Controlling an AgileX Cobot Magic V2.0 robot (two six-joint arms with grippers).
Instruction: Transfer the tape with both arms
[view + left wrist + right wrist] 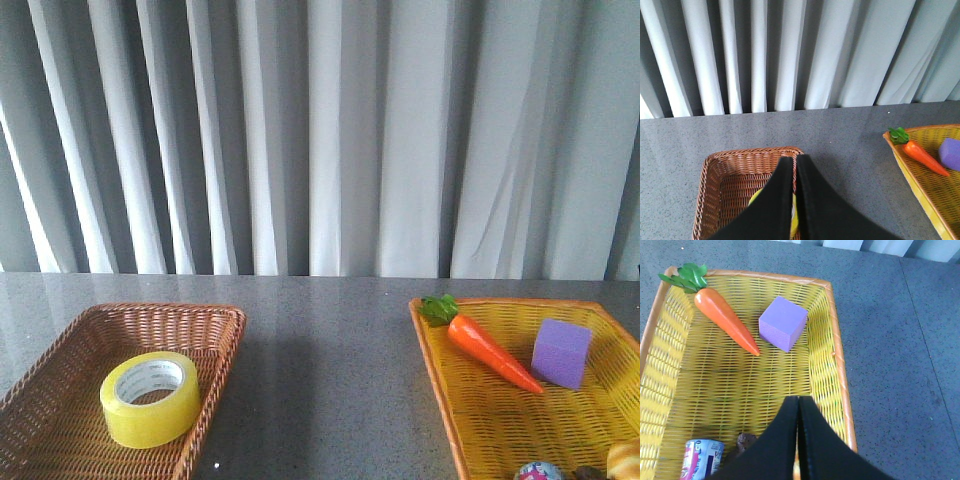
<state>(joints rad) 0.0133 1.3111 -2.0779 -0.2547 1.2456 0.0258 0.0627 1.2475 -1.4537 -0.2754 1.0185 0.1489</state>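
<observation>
The tape (150, 398), a wide yellow roll with a white core, lies flat in the brown wicker basket (60, 340) at the front left of the table. In the left wrist view my left gripper (794, 159) hangs above that basket, jaws pressed together and empty, and hides most of the tape (794, 222). My right gripper (798, 399) is shut and empty above the yellow basket (670, 385). Neither arm shows in the front view.
The yellow basket (450, 400) at the front right holds a toy carrot (492, 352), a purple cube (561, 352), a can (702, 460) and a small brown thing (745, 441). Grey tabletop (330, 380) lies between the baskets. White curtains (320, 130) hang behind.
</observation>
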